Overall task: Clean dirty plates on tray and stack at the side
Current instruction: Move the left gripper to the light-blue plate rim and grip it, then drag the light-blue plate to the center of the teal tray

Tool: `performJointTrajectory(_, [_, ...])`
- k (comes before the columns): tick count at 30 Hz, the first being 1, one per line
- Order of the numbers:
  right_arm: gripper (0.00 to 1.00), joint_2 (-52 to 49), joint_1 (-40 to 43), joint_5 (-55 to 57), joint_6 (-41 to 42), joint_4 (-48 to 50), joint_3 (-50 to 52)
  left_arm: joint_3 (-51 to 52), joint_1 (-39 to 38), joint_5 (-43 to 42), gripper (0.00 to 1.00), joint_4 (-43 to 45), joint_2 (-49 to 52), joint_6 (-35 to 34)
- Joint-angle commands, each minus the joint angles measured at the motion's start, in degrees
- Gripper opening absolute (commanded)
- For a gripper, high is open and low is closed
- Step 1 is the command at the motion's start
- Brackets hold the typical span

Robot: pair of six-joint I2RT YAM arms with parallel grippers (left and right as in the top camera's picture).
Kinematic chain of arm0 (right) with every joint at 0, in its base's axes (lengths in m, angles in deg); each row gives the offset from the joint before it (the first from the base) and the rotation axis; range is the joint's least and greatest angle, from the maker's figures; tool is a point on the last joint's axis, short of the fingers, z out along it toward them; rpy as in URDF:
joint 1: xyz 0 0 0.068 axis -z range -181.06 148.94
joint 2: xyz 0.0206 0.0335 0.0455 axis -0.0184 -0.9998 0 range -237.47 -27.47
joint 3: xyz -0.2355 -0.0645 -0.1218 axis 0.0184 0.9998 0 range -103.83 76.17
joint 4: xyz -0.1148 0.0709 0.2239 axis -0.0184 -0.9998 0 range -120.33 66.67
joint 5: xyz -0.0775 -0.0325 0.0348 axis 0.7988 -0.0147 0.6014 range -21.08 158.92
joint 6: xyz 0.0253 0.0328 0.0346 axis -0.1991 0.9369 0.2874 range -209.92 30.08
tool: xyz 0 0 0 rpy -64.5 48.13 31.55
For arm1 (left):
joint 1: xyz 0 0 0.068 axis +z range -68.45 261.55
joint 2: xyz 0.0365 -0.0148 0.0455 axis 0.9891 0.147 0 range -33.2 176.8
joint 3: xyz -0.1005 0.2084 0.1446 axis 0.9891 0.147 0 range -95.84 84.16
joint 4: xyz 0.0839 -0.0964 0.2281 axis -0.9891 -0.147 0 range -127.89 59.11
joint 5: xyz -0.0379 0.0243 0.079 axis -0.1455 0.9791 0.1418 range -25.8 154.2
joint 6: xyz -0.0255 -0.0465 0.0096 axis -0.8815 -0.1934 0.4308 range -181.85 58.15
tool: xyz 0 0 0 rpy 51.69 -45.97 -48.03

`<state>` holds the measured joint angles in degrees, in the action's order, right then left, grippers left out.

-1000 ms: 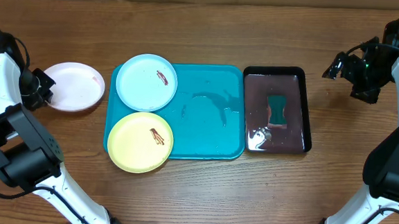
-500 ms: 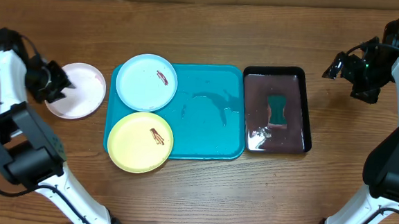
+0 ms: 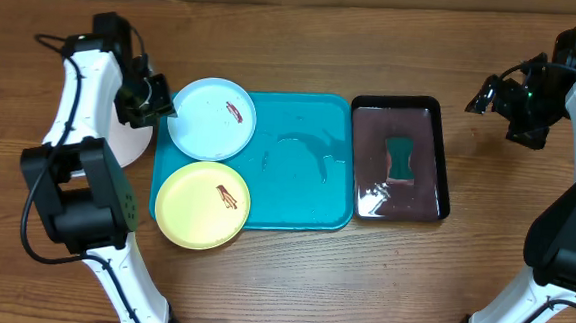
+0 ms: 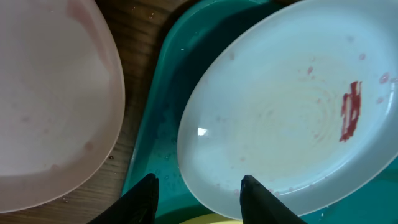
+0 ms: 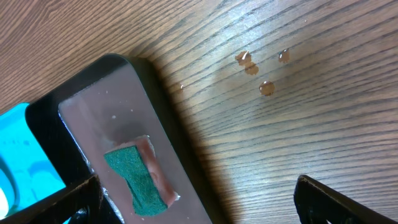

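Hovering over the mint plate (image 3: 210, 119) rim, left gripper (image 4: 198, 186) jaws half-open, empty; right gripper (image 5: 198, 183) jaws wide, empty. Next, probably: grip that rim for washing.

Bright even light, soft shadows, glare on black tray (image 3: 397, 101) — wrist views softer.

Smeared cyan plate (image 3: 211, 118) and yellow-green plate (image 3: 202, 204) lie on the tray (image 3: 303, 162), white plate (image 4: 56, 106) just beside.
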<state>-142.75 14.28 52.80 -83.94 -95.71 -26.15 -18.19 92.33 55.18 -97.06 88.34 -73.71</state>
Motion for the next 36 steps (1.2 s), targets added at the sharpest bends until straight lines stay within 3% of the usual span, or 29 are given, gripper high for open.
performJointTrajectory(1, [1.0,1.5,0.1,0.0,0.0,0.3,-1.2,-0.4,-1.3,5.0,0.43,-0.2,0.0,-1.3])
performJointTrajectory(16, [1.0,1.5,0.1,0.0,0.0,0.3,-1.2,9.0,-1.5,3.4,0.35,7.0,0.0,-2.6])
performJointTrajectory(22, [1.0,1.5,0.1,0.0,0.0,0.3,-1.2,11.1,-1.5,1.4,0.23,9.2,0.0,-2.6])
performJointTrajectory(25, [1.0,1.5,0.1,0.0,0.0,0.3,-1.2,11.2,-1.5,-1.1,0.04,9.3,0.0,-2.5])
performJointTrajectory(31, [1.0,1.5,0.1,0.0,0.0,0.3,-1.2,11.2,-2.4,-9.4,0.04,9.4,0.0,-2.2])
performJointTrajectory(36, [1.0,1.5,0.1,0.0,0.0,0.3,-1.2,11.2,-5.8,-10.6,0.04,9.0,0.0,-1.6])
